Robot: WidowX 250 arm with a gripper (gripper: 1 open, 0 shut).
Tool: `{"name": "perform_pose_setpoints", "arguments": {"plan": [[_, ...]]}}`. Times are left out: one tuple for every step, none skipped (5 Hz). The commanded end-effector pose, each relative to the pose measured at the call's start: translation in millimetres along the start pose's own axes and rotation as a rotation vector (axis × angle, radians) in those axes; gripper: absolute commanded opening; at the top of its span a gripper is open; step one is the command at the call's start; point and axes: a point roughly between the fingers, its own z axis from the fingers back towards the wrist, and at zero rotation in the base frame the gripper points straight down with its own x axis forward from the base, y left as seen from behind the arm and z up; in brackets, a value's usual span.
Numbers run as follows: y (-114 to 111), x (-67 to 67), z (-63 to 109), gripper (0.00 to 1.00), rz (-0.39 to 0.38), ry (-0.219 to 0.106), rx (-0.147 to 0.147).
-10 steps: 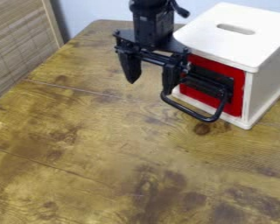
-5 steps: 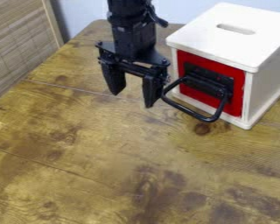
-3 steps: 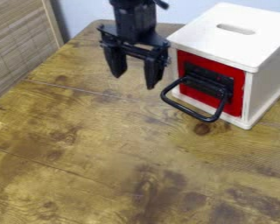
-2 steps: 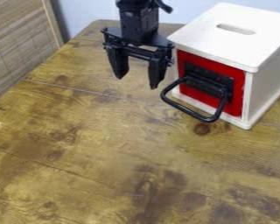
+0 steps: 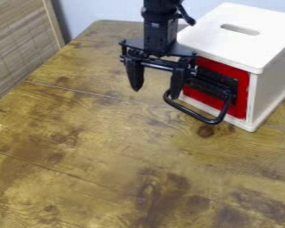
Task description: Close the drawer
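You see the end effector (image 5: 155, 78) hanging from the black arm (image 5: 158, 20), pointing down at the wooden desk (image 5: 97, 151). Its two black fingers (image 5: 134, 74) stand wide apart and nothing is between them. The left finger, as the camera sees it, is over bare wood; the other finger is just in front of the red front of the drawer (image 5: 214, 85), near its left edge. Whether that finger touches the panel or the handle, you cannot tell from this view.

The drawer sits in the white box (image 5: 246, 49) at the far right of the desk, and the box has a slot (image 5: 240, 29) in its top. The red front carries a black plate, and a large black loop handle (image 5: 195, 109) hangs from it, reaching out and down toward the desk. The red front seems to stand almost level with the white face of the box; how far it is pulled out is not clear.

At the left edge you see a woven blind (image 5: 20, 40).
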Motion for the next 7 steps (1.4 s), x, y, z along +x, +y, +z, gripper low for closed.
{"name": "perform_pose_setpoints", "arguments": {"plan": [[-6.7, -21.0, 69.5, 1.0, -0.016, -0.132, -0.037], [-10.0, -39.5, 59.3, 1.0, -0.074, -0.175, -0.075], [12.5, -33.8, 55.2, 1.0, -0.087, -0.176, -0.073], [34.2, -28.4, 51.6, 1.0, -0.103, -0.173, -0.071], [46.8, -22.8, 44.4, 1.0, -0.058, -0.173, -0.066], [48.8, -26.7, 31.2, 1.0, -0.03, -0.152, -0.054], [60.2, -9.3, 31.5, 1.0, -0.103, -0.166, -0.055]]}}
